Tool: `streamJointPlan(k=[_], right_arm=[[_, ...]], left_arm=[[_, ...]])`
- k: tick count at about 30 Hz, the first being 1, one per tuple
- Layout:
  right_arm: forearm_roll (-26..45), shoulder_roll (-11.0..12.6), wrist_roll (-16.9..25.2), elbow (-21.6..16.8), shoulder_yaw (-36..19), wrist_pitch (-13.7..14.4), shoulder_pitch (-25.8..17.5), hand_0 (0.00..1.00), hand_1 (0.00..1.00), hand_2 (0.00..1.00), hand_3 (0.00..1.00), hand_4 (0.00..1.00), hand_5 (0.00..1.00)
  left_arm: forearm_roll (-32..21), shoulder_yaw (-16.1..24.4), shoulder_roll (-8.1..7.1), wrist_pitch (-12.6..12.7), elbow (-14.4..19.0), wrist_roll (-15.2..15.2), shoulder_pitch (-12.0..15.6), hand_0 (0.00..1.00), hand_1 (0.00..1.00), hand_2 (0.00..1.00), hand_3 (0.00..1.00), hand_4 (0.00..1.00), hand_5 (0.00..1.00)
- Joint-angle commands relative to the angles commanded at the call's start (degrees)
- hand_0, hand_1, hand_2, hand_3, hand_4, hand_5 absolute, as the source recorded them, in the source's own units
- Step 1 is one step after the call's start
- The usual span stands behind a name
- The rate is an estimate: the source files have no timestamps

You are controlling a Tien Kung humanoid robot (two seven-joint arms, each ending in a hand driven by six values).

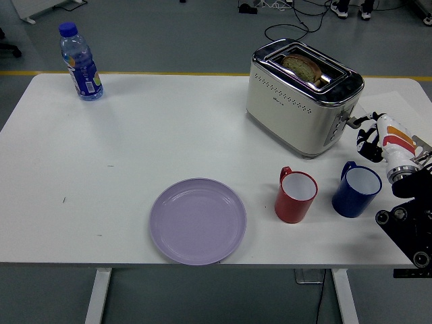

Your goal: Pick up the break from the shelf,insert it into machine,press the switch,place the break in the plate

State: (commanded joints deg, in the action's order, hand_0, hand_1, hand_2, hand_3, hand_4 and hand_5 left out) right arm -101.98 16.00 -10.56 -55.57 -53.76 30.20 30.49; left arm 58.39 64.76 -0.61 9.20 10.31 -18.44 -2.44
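Observation:
A slice of brown bread (pixel 302 67) sits low in the slot of the cream and chrome toaster (pixel 290 101) at the back right of the table, with only its top edge showing. My right hand (pixel 368 138) is at the toaster's right end. Its black fingers are curled and rest against the side lever (pixel 352 122), which stands low on its track. The empty lilac plate (pixel 198 221) lies near the table's front edge, left of the mugs. My left hand is out of view.
A red mug (pixel 295 196) and a blue mug (pixel 356 190) stand in front of the toaster, the blue one just under my right wrist. A water bottle (pixel 81 62) stands at the back left corner.

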Motion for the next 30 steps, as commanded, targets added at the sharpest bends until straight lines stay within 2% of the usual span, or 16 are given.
streamJointPlan(k=[8, 17, 30], right_arm=[[-0.1, -0.6, 0.0, 1.1, 0.2, 0.0, 0.5, 0.085, 0.186, 0.292, 0.578, 0.446, 0.002], [-1.7, -0.2, -0.8, 1.0, -1.9, 0.3, 0.1, 0.089, 0.186, 0.292, 0.577, 0.448, 0.002], [-4.7, 2.7, -2.6, 1.2, -9.3, 0.4, -1.9, 0.093, 0.187, 0.294, 0.580, 0.441, 0.002]], left_arm=[[-0.2, -0.2, 0.00, 0.0, 0.0, 0.1, -0.2, 0.418, 0.488, 0.532, 0.605, 0.411, 0.998], [-0.3, -0.2, -0.01, 0.0, 0.0, 0.1, -0.2, 0.418, 0.488, 0.533, 0.605, 0.411, 0.998], [-0.3, -0.2, 0.05, 0.0, 0.0, 0.0, -0.1, 0.417, 0.488, 0.533, 0.605, 0.412, 0.998]])
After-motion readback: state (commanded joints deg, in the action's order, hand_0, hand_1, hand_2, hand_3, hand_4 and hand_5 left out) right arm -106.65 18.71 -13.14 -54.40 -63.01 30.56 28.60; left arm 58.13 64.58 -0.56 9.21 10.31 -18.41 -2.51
